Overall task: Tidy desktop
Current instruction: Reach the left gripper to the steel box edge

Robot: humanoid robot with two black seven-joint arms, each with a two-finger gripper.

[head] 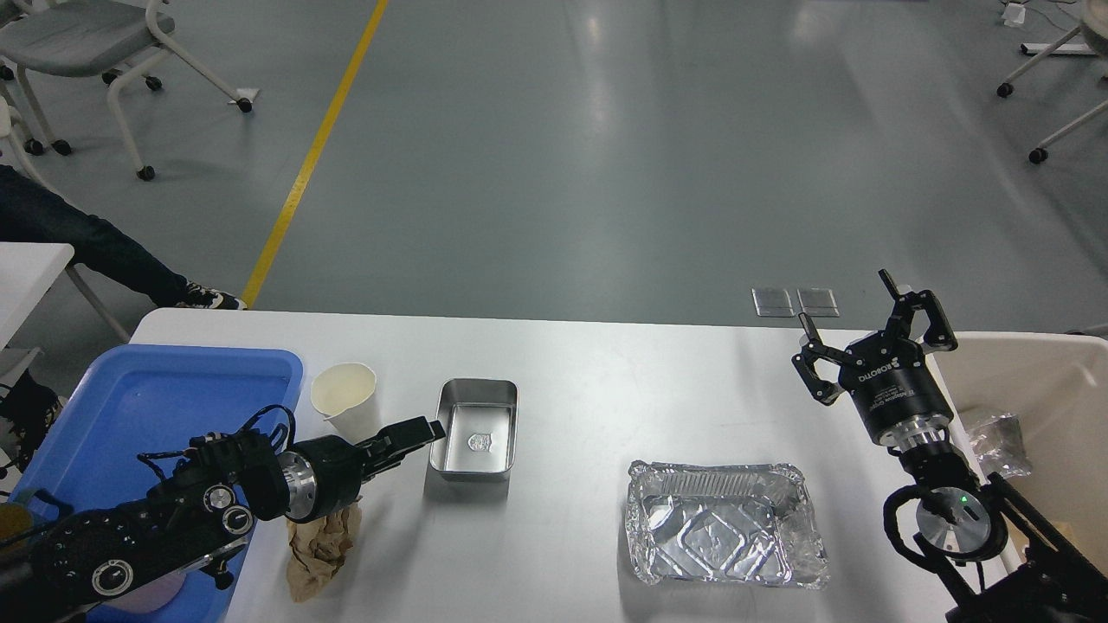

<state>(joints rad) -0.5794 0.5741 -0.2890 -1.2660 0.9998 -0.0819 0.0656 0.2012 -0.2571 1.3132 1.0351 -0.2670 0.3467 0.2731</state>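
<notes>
The white desktop (589, 381) carries a cream paper cup (346, 398) standing upright, a small steel tin (474, 428), a crumpled brown paper (316, 545) and an empty foil tray (723, 523). My left gripper (420, 431) lies low over the table and points right. Its tip is next to the tin's left rim, just right of the cup. Its fingers show as one dark bar, and nothing is seen in them. My right gripper (847, 301) is open and empty, raised above the table's far right edge.
A blue tray (156, 389) sits at the left edge, partly under my left arm. A beige bin (1039, 381) at the right holds crumpled clear plastic (995, 441). Chairs stand on the floor beyond the table.
</notes>
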